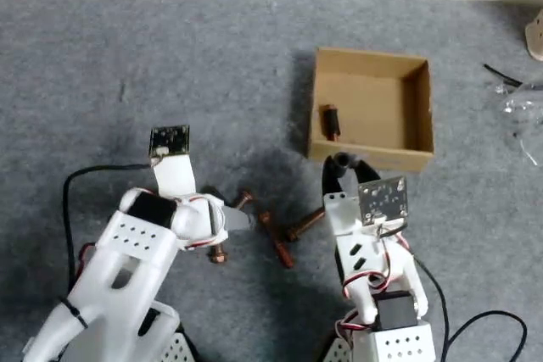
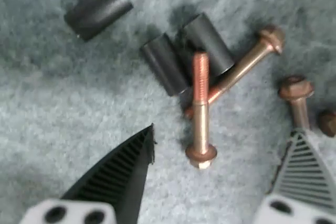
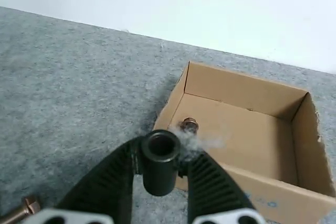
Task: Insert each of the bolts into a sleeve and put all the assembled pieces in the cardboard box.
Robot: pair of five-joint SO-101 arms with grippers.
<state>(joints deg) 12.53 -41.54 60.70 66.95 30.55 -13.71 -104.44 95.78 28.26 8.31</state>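
Right jaws gripping black cylindrical sleeve (image 3: 160,163), left jaws hanging open over copper-coloured flanged bolt (image 2: 200,114); I'd be grabbing it near the head.

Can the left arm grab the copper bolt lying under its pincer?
Probably yes. The left pincer is open and the bolt lies between its fingers, bare carpet either side of its head. Its threaded end crosses a second bolt next to two sleeves, which may get nudged.
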